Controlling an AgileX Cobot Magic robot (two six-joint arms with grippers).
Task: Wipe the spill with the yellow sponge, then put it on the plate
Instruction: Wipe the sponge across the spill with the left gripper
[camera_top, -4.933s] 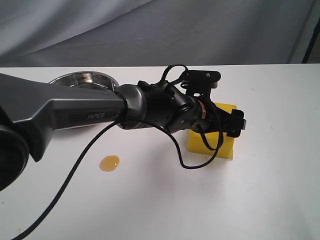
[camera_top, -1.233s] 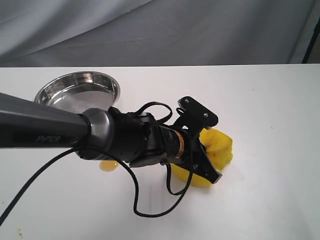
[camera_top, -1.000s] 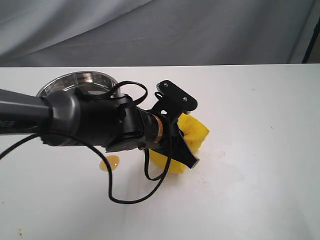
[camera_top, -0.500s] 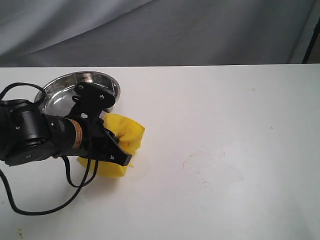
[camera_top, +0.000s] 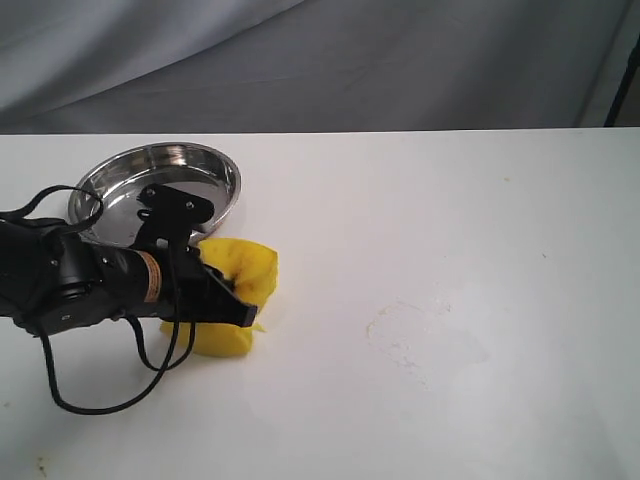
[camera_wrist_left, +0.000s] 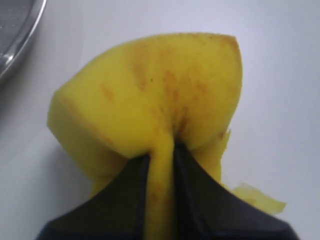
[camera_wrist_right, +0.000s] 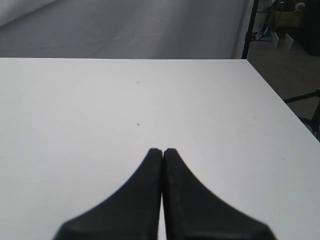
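Observation:
My left gripper (camera_top: 243, 313) (camera_wrist_left: 161, 148) is shut on the yellow sponge (camera_top: 238, 283) (camera_wrist_left: 150, 95), which bulges around the jaws and shows orange-brown stains. It rests on the white table just in front of the steel plate (camera_top: 112, 181) (camera_wrist_left: 15, 35). The amber spill is hidden under the sponge and arm. Faint pale streaks (camera_top: 405, 335) mark the table at centre right. My right gripper (camera_wrist_right: 162, 151) is shut on nothing over bare table, and is outside the exterior view.
A grey cloth backdrop hangs behind the table. The table's right edge (camera_wrist_right: 277, 95) shows in the right wrist view, with stands and floor beyond it. A black cable (camera_top: 95, 405) loops from the left arm onto the table.
The left gripper has dragged the sponge leftward across the table from centre right to the spot where the amber blob lay, covering it. Pale streaks remain where the sponge first sat.

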